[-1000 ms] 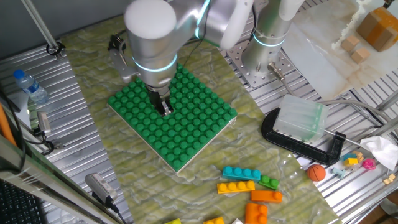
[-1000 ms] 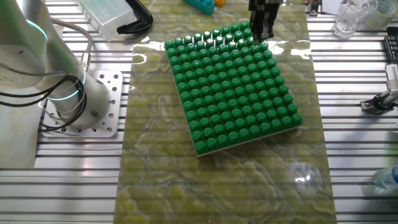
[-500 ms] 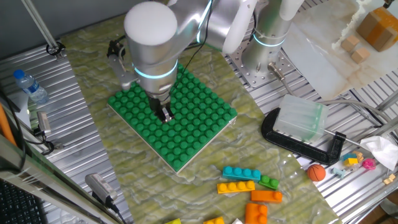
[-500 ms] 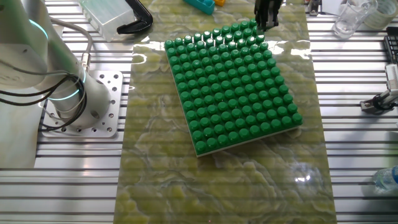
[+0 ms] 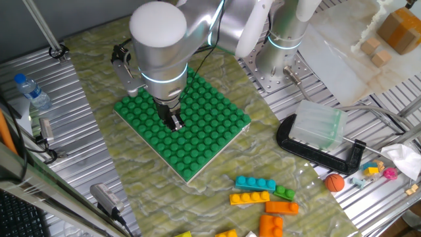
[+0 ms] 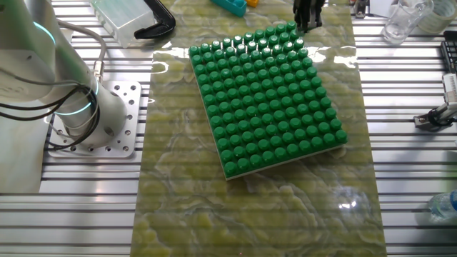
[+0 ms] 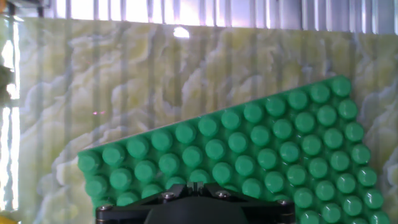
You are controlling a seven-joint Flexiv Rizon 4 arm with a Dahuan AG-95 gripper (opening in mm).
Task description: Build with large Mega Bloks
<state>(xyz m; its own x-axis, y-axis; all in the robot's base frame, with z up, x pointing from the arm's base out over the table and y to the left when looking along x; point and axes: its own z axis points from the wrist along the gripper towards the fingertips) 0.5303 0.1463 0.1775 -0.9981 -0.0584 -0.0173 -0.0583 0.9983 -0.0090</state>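
Several loose Mega Bloks lie on the mat at the front right: a cyan one [image 5: 255,183], a yellow one [image 5: 250,197], a small green one [image 5: 285,193] and two orange ones [image 5: 281,207]. A cyan brick [image 6: 230,5] shows at the top edge of the other fixed view. My gripper [image 5: 174,122] hangs above the green baseplate [image 5: 204,141], away from the bricks. Its jaws are shut with nothing between them. It shows in the other fixed view [image 6: 308,20] over the baseplate's far edge [image 6: 268,100]. The hand view shows the fingertips [image 7: 196,185] closed over the studs [image 7: 280,155].
A black clamp [image 5: 316,148] holds a clear plastic box [image 5: 319,125] at the right. A small orange ball [image 5: 335,182] lies near the bricks. A water bottle [image 5: 31,91] lies at the left. The arm's base [image 6: 93,118] stands beside the mat.
The gripper has shifted a little to the front, high above the baseplate's studs, still shut and empty. The bricks have not moved.
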